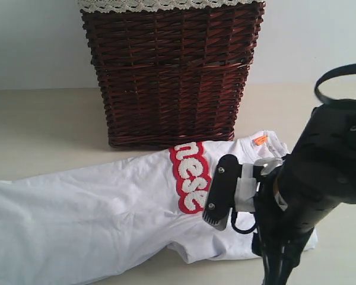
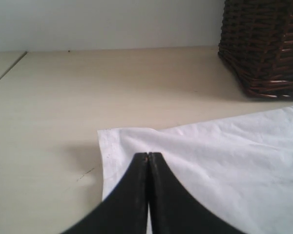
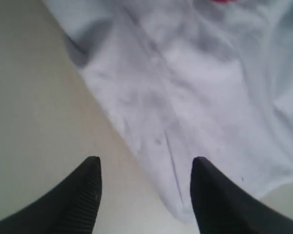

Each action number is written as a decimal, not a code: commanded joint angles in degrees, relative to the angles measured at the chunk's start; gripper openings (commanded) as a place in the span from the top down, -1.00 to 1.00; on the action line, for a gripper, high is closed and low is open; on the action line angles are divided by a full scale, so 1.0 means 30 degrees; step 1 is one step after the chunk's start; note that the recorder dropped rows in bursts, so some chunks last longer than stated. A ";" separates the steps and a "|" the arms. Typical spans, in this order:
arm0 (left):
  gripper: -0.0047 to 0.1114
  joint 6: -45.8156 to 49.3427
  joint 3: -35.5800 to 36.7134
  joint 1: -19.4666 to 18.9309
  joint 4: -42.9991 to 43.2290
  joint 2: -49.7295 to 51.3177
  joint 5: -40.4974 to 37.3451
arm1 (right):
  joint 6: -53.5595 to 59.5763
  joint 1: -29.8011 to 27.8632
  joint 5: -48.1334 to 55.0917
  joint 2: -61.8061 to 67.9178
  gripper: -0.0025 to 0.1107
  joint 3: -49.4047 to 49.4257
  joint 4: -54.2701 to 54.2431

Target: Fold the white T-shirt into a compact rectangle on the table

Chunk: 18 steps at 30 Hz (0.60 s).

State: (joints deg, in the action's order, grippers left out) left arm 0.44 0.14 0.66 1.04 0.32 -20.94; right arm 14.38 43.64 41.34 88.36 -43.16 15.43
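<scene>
While right arm [image 1: 327, 160] hides part of white T-shirt [image 1: 107, 202], right pincer [image 3: 146, 162] gapes empty; left pincer [image 2: 149, 155] closed

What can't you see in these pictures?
- Exterior view: inside of the wicker basket, cut off by the top edge.
- Exterior view: more letters of the red band, lost at the white T-shirt edge.
- Exterior view: shirt corner, behind the right arm.
- Left wrist view: whether the shut left tool pinches cloth.
</scene>
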 commanded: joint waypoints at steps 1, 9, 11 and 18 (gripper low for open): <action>0.92 0.0027 -0.0048 -0.0074 0.0072 -0.0108 0.0153 | -0.0748 0.0125 -0.1755 0.1386 0.00 0.0019 0.0451; 0.92 0.0027 -0.0048 -0.0074 0.0072 -0.0108 0.0153 | -0.0748 0.0125 -0.1827 0.3211 0.00 0.0019 0.0354; 0.92 0.0027 -0.0048 -0.0074 0.0072 -0.0108 0.0153 | -0.0942 0.0125 -0.2166 0.3379 0.01 0.0019 0.0504; 0.92 0.0027 -0.0048 -0.0074 0.0072 -0.0108 0.0153 | -0.3894 0.0125 -0.2217 0.4362 0.70 0.0019 0.3930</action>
State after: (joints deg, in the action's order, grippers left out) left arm 0.44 0.14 0.66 1.04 0.32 -20.94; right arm 6.42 43.90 34.60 100.52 -43.16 22.53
